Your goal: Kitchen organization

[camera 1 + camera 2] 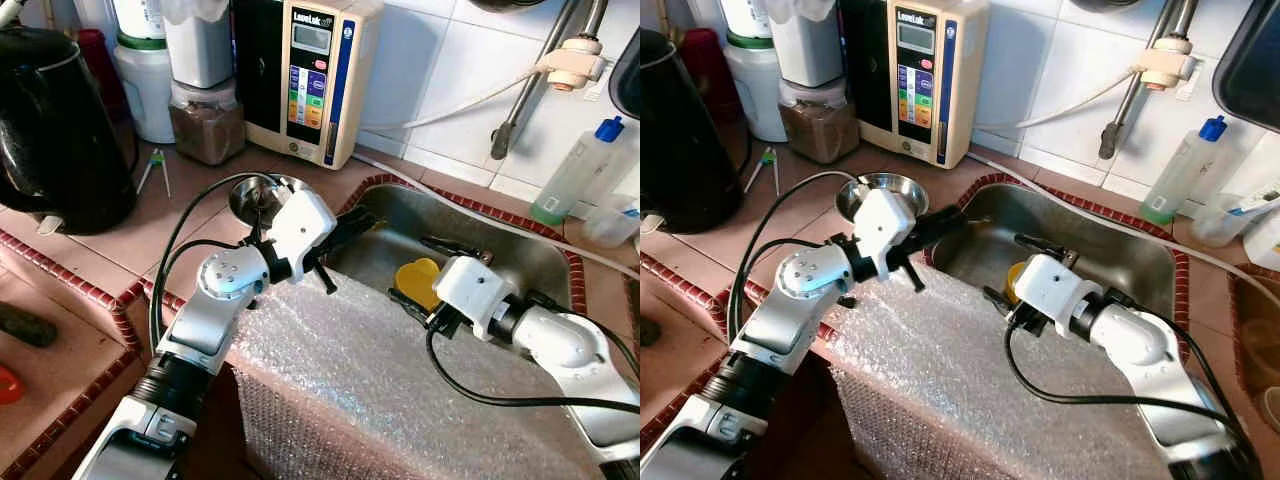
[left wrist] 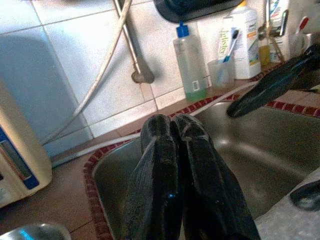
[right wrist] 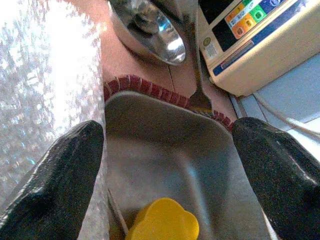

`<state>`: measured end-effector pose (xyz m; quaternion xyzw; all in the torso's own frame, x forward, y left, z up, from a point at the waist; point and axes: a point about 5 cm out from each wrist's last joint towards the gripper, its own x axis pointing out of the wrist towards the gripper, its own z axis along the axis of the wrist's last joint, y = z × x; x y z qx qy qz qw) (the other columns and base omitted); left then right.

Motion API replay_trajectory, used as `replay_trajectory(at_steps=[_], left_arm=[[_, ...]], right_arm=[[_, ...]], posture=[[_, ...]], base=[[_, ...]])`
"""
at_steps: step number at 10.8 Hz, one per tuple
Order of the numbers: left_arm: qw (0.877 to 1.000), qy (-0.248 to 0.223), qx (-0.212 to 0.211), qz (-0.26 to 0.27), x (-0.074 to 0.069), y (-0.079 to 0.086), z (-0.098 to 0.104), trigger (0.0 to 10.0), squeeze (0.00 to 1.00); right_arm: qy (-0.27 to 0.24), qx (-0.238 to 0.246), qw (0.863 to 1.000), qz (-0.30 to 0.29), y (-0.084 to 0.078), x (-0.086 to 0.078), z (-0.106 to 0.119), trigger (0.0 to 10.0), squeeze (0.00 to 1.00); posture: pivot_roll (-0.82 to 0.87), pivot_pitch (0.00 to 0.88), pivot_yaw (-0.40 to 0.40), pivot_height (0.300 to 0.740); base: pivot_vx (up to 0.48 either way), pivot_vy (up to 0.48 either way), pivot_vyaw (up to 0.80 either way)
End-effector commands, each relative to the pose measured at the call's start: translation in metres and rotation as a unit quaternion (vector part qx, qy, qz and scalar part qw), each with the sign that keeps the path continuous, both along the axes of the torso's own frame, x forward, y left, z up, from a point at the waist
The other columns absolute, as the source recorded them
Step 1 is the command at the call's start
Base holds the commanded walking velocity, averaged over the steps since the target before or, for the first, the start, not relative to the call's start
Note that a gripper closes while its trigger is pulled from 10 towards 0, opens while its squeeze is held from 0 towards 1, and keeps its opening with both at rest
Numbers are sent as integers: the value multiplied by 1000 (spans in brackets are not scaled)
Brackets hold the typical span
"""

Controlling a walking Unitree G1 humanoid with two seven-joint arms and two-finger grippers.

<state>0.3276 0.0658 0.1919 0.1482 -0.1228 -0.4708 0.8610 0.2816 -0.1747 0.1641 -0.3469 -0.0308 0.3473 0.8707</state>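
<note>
Reaching over the front of the steel sink basin [image 1: 500, 245], both arms are at work, and the tidying looks to be at an early stage. The right gripper [image 1: 425, 275] hangs low over the basin with its two black fingers spread wide, holding nothing; just beyond them a yellow heart-shaped plastic piece [image 3: 162, 226] still lies on the sink floor, ungrasped. The left gripper [image 1: 352, 225] points across the sink's near-left corner with its fingers [image 2: 172, 175] closed on a thin utensil. Behind that arm, a small shiny steel bowl [image 1: 880, 192] sits on the tiled counter just beside the sink rim. A sheet of bubble wrap [image 1: 380, 380] covers the counter edge beneath both arms. Judging by this, lifting the yellow piece out remains to be done.
</note>
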Motion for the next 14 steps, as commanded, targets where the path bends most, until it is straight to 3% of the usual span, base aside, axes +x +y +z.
replay_trajectory(at_steps=[1,5,9,11,12,14], left_arm=[[1000,-4,4,-19,-4,-4,3,0,0],[996,9,-31,-78,-18,-14,14,0,0],[993,32,-31,-111,-29,-17,13,0,0],[991,35,-39,-120,-31,-19,17,0,0],[991,36,-36,-120,-32,-19,15,0,0],[991,35,-37,-121,-33,-21,16,0,0]], right_arm=[[-9,-12,1000,0,-4,5,4,10000,647],[-32,-14,999,-2,-4,28,2,10000,643],[-55,-9,998,42,23,45,2,10000,643],[-49,23,998,44,31,52,0,10000,651],[-59,55,996,44,35,55,3,0,663],[-37,80,995,44,40,56,-4,0,659]], posture=[[91,0,-89,740],[100,0,-80,740],[113,0,-80,740],[115,0,-82,740],[114,0,-79,740],[116,0,-80,740]], base=[[0,0,0],[0,0,0],[0,0,0],[0,0,0],[0,0,0],[0,0,0]])
